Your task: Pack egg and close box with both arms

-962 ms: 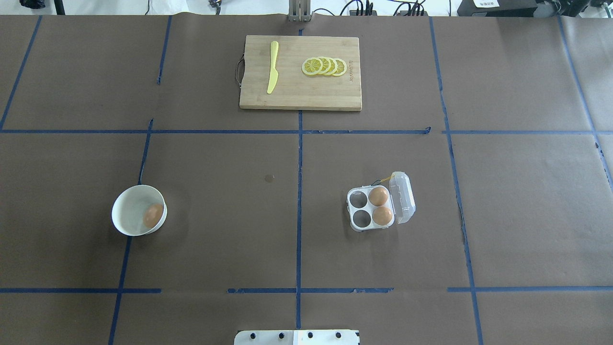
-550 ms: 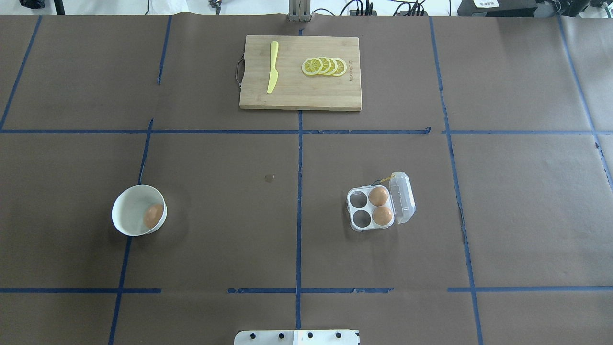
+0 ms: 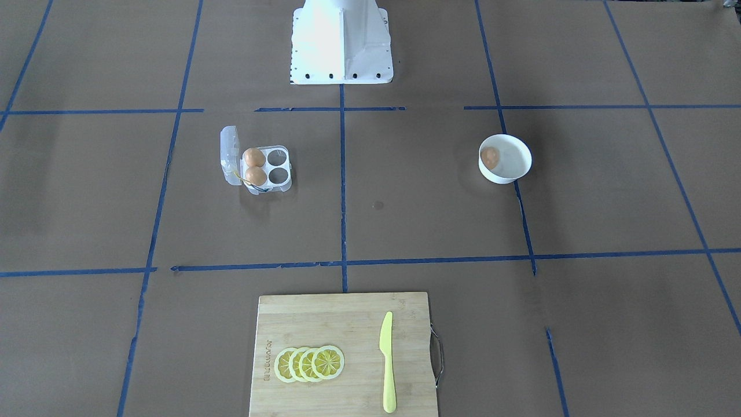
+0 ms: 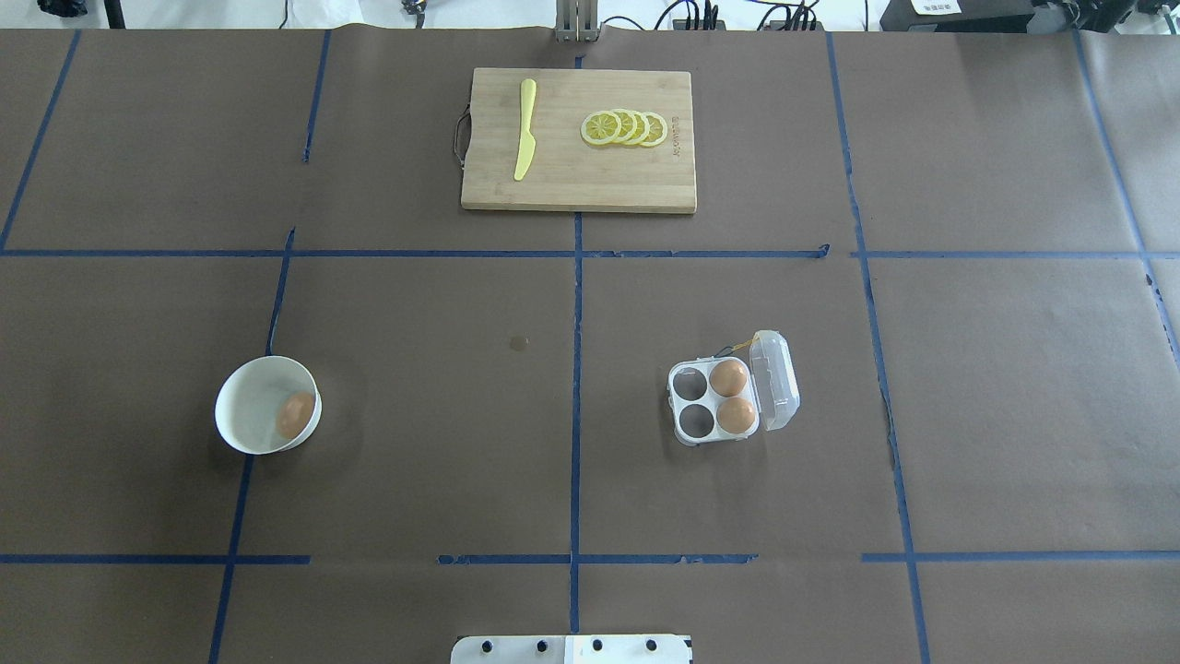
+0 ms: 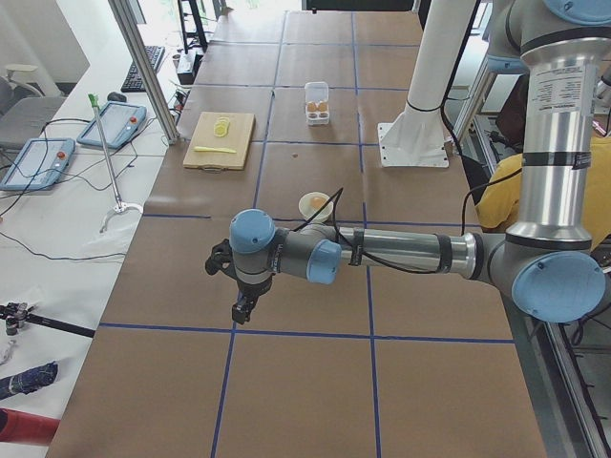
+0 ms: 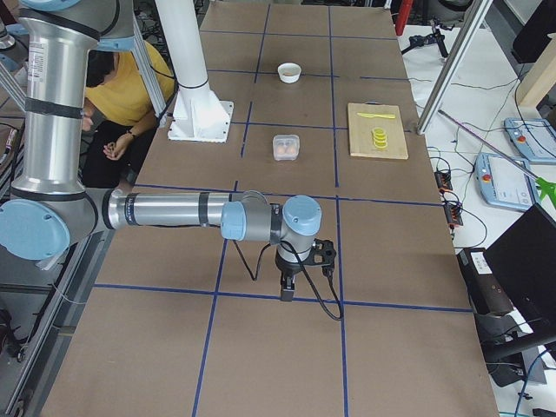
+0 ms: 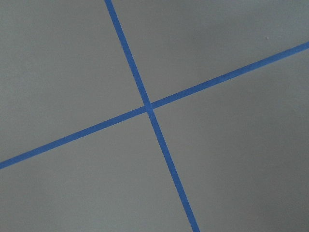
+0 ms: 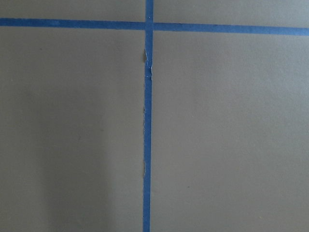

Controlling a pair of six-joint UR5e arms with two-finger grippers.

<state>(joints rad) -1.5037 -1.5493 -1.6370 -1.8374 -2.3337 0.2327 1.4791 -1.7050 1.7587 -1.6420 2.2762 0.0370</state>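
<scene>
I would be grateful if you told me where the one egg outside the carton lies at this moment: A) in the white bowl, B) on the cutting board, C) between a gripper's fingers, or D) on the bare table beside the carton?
A: the egg lies inside the white bowl, well apart from the open box.

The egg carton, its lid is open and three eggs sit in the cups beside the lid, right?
Not three. The overhead exterior view shows two eggs in the box, in the cups beside its open lid. The third egg lies in the white bowl.
</scene>
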